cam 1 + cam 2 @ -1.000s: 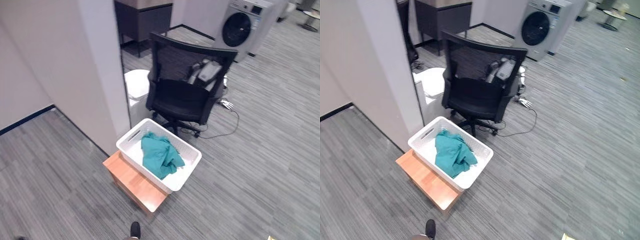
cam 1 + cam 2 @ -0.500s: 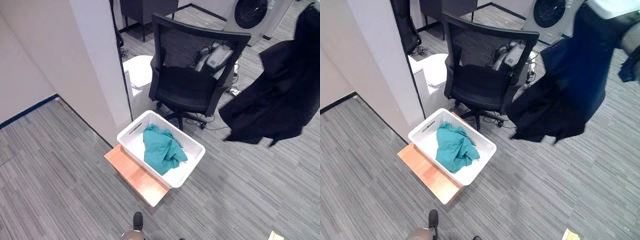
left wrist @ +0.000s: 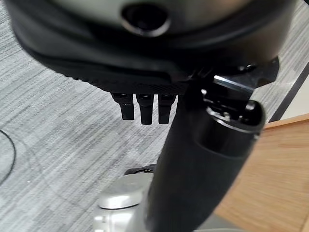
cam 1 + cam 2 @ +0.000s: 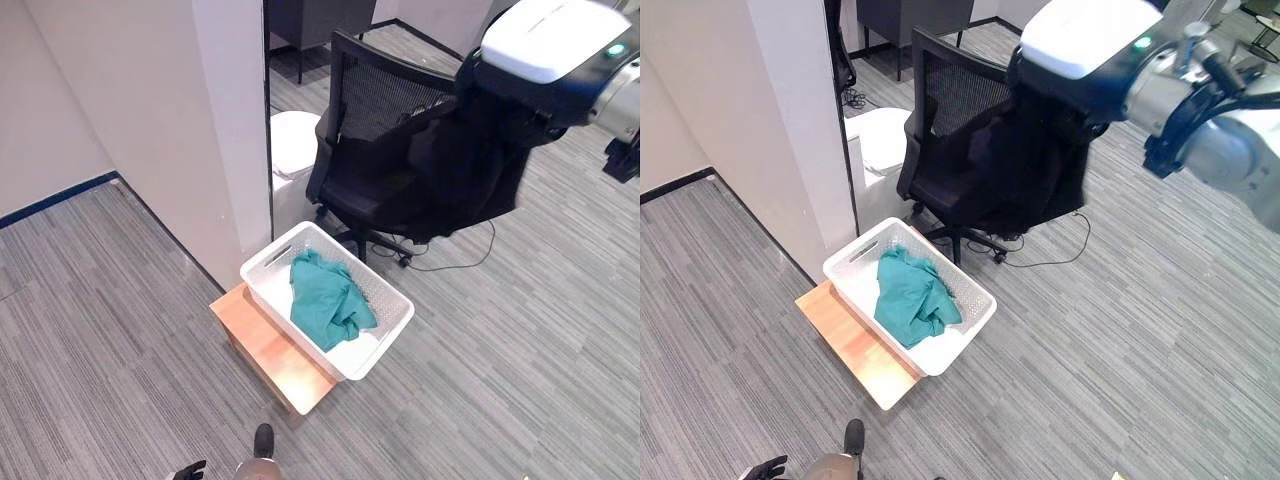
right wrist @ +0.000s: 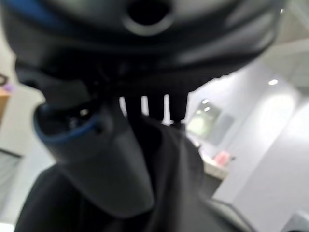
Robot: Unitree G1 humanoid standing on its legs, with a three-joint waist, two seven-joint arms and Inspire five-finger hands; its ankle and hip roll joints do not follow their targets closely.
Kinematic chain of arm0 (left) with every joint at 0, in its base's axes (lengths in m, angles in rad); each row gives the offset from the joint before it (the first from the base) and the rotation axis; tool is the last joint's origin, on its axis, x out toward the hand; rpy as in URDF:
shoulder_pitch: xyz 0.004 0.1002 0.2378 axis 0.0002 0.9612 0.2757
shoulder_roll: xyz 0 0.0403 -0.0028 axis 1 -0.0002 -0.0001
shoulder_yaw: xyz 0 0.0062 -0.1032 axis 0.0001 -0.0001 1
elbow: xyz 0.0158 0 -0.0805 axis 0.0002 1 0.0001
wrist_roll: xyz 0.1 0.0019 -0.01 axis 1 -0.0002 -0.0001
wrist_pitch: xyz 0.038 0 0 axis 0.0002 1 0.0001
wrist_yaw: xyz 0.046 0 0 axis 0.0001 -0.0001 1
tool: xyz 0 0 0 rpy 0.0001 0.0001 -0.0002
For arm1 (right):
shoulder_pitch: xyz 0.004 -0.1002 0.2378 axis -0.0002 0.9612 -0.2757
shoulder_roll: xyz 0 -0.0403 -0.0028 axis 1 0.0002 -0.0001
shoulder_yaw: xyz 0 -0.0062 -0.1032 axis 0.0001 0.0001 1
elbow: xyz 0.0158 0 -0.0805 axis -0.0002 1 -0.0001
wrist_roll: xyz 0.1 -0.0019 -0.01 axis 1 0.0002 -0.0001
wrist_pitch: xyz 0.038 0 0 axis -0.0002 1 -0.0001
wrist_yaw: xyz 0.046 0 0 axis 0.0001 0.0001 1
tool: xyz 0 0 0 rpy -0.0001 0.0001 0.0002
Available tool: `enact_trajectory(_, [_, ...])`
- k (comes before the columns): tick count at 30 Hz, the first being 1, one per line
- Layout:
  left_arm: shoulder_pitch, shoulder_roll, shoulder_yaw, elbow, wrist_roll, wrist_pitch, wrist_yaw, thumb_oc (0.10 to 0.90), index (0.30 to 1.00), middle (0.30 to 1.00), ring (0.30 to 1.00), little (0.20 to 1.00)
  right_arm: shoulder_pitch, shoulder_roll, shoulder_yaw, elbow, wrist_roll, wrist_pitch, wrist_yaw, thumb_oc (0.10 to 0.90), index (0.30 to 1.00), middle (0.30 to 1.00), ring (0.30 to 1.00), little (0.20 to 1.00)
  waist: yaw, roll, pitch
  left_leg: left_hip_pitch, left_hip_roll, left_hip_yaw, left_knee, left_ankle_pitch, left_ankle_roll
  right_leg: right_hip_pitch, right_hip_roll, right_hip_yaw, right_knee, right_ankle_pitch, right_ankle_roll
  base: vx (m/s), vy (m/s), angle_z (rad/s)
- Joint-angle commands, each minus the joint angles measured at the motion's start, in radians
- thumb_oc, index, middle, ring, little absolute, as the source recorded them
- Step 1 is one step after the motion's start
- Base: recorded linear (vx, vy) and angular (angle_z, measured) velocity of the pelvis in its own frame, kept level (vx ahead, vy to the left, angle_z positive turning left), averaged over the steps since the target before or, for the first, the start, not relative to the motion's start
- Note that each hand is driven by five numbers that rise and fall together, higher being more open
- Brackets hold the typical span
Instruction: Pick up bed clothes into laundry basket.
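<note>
A white laundry basket [image 4: 266, 268] stands on a low wooden stool [image 4: 268, 350], with a crumpled teal cloth [image 4: 330, 300] inside it. My right hand [image 5: 91, 145] is raised high at the right, shut on a dark garment [image 4: 462, 165] that hangs in front of the office chair, above and behind the basket. In the right wrist view the garment [image 5: 186, 193] drapes down past the thumb and fingers. My left hand [image 3: 142, 108] hangs low a little above the stool's height, fingers relaxed and holding nothing; it also shows at the picture's lower edge [image 4: 762, 467].
A black mesh office chair [image 4: 372, 100] stands right behind the basket. A white partition wall [image 4: 230, 120] rises at its left, with a white bin [image 4: 292, 150] beside it. Grey carpet [image 4: 520, 330] lies open to the right of the basket.
The dark garment came into view from the right and swung left; it now hangs in front of the chair, closer to the basket. The camera has shifted too.
</note>
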Motion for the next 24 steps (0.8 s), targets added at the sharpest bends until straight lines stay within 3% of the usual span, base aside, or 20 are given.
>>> enact_trajectory(1, [-0.115, -0.096, 0.065, 0.077, 0.025, 0.006, -0.018, 0.800, 0.900, 0.900, 0.900, 0.900, -0.159, -0.032, -0.261, 0.251, 0.079, 0.026, -0.014, 0.400, 0.300, 0.300, 0.300, 0.300, 0.037, 0.031, 0.025, 0.125, 0.087, 0.046, 0.000, -0.107, -0.107, -0.058, -0.020, 0.027, 0.002, 0.038, 0.011, -0.01, 0.007, -0.13])
enact_trajectory(24, [-0.162, -0.155, 0.022, 0.071, 0.023, 0.006, -0.012, 0.800, 0.900, 0.900, 0.900, 0.900, -0.159, -0.032, -0.244, 0.199, 0.144, 0.040, 0.030, 0.400, 0.300, 0.300, 0.300, 0.300, 0.127, 0.086, 0.132, 0.102, 0.086, 0.040, 0.000, -0.103, -0.103, -0.080, -0.021, 0.012, 0.002, 0.050, 0.013, 0.00, -0.001, 0.00])
